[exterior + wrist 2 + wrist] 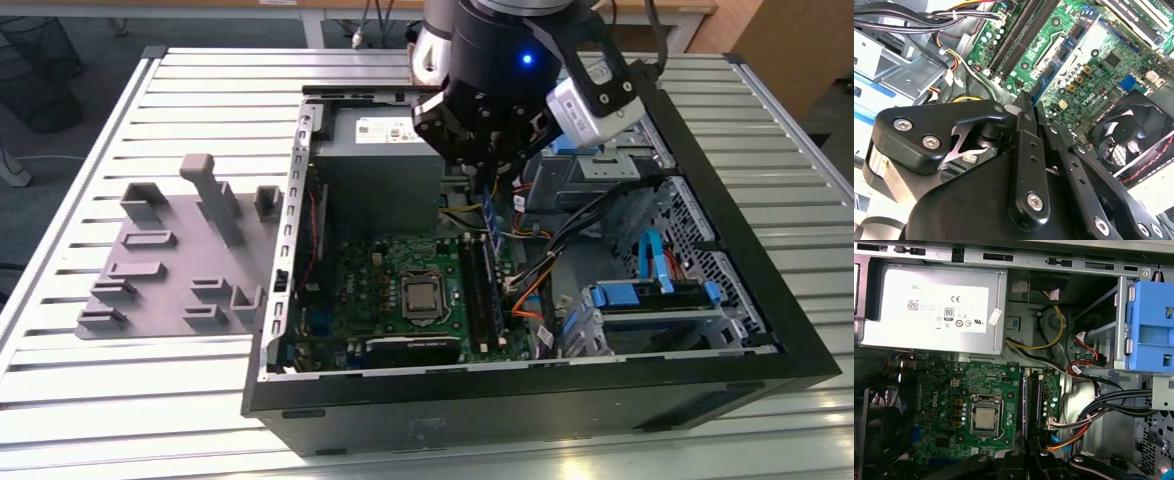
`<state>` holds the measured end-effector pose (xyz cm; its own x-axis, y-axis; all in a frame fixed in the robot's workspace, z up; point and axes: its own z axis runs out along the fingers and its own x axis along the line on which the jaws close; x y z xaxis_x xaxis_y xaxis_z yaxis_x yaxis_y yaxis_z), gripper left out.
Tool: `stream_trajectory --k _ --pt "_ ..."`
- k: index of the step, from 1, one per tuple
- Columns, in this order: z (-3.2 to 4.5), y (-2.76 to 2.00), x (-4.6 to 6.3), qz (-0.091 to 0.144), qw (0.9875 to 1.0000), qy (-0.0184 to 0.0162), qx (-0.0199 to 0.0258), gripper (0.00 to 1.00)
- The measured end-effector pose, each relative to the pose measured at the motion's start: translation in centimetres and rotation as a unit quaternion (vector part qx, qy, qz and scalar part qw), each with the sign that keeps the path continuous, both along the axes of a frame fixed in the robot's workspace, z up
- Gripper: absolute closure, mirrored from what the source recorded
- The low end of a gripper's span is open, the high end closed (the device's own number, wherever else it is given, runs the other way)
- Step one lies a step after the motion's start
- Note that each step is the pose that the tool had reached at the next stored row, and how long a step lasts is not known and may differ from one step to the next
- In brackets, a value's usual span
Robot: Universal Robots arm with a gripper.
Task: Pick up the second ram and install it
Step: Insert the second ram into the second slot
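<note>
An open computer case [787, 330] is laid on its side on a table [134, 400] made of metal slats. Inside the case a green motherboard [387, 290] is seen, with a square silver chip [422, 296] held in a frame near its middle. A grey power box [387, 135] with a white sticker is set at the far end of the case, and a blue drive holder [647, 295] is fixed by the wall on the exterior view's right. A round black fan [1126, 135] is seen at the edge of the board in the second wrist view. The gripper [487, 170] is hung over the case, above the long black slots [481, 290] that run along one side of the board. Its black fingers [1026, 107] are pressed close together, and a thin stick, which looks like the second ram [489, 218], is pinched between them. The stick is held on its edge and points down at the slots. In the first wrist view it is seen as a thin dark line with a blue edge [1027, 405], lined up with the slots [1036, 400]. Its lower edge is still above the slots. A bundle of black, red, orange and yellow wires [1114, 405] is strung close beside the slots, between them and the drive holder. A grey plastic block [174, 260] with upright posts is set on the table outside the case, on the exterior view's left.
</note>
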<state>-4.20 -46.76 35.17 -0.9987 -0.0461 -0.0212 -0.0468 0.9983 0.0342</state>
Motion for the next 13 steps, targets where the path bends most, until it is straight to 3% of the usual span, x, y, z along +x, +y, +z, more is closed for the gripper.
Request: stream_trajectory --k 1,4,13 --pt "-0.95 0.0 0.44 -0.003 1.0 0.002 0.0 0.86" --pt "-1.16 0.0 0.51 -0.004 1.0 0.0037 0.0 0.86" --pt "-1.39 0.0 0.52 -0.004 1.0 0.004 0.0001 0.86"
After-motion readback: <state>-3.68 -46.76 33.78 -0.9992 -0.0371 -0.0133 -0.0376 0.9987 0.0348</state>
